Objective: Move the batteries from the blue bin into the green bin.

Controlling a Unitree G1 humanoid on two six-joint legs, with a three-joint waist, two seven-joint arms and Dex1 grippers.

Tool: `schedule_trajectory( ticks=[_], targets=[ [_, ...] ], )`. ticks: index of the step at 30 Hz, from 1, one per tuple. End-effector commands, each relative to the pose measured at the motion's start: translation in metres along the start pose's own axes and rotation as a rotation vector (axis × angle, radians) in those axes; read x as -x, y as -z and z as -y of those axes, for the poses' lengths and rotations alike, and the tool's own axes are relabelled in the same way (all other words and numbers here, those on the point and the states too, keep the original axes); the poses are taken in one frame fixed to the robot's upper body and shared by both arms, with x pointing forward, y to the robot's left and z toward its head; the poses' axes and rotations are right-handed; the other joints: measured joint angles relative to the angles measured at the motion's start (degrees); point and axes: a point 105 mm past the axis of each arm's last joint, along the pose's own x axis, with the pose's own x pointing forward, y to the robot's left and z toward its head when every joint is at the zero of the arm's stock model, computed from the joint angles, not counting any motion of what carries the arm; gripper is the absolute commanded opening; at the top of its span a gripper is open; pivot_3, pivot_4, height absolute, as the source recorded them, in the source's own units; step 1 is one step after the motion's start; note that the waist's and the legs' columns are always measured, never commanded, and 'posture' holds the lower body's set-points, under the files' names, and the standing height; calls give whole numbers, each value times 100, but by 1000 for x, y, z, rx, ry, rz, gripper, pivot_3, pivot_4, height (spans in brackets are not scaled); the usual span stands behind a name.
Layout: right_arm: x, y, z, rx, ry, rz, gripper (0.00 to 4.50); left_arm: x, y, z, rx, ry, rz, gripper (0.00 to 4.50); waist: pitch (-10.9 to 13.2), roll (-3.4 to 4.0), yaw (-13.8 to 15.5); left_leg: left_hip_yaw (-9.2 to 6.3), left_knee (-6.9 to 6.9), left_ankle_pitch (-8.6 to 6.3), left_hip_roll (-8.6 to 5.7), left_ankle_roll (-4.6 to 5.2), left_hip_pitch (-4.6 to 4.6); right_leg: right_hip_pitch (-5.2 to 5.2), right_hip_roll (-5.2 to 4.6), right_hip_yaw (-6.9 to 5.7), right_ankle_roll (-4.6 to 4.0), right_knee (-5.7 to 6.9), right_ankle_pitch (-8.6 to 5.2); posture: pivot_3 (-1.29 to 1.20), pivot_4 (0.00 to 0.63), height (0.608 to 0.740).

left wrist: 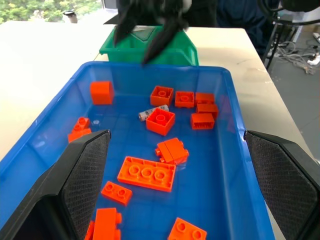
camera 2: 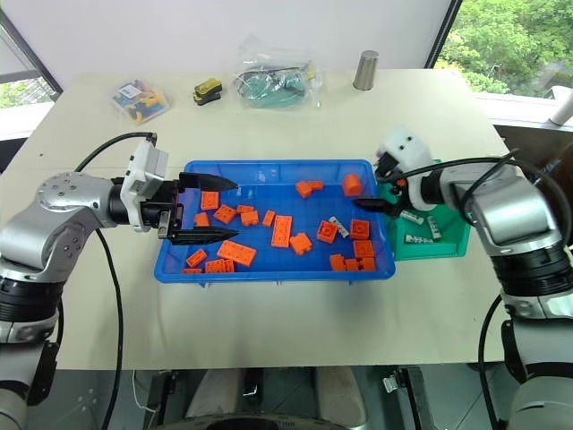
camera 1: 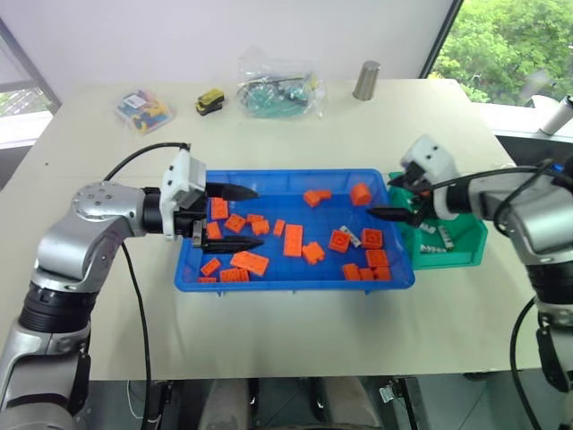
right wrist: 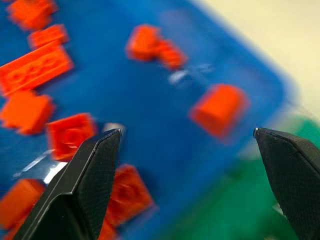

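One battery (camera 1: 349, 236) lies in the blue bin (camera 1: 295, 279), right of centre, touching an orange brick (camera 1: 339, 240) among the scattered orange bricks. More batteries (camera 1: 433, 247) lie in the green bin (camera 1: 466, 255), which stands just beside the blue bin's right end on the table (camera 1: 295, 331).

My right gripper (camera 1: 400, 199) hangs over the rims where the two bins meet, its fingers (right wrist: 90, 175) spread wide and empty, touching nothing.

My left gripper (camera 1: 235, 218) sits over the left end of the blue bin, pointing right along it. Its fingers (left wrist: 82, 175) are also spread wide, one toward the far wall and one toward the near wall, with bricks below the gap between them and nothing held.
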Motion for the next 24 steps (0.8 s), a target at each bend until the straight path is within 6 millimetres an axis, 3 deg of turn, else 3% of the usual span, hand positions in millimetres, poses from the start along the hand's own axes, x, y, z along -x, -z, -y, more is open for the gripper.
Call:
schedule_trajectory(
  ticks=[1, 24],
  targets=[
    [0, -5, -6, 128, -31, -5, 4373, 6, -11, 0, -45, -23, 11, 4500, 0, 0, 14, 1, 1, 0, 0, 0, 0, 0, -1, 0, 0, 0, 0, 0, 150, 739],
    [-35, 16, -19, 351, -133, -106, 4373, 13, -18, -4, -48, -73, 20, 4500, 0, 0, 12, -1, 9, 0, 0, 0, 2, 3, -1, -3, 0, 6, 0, 0, 150, 739]
  ],
)
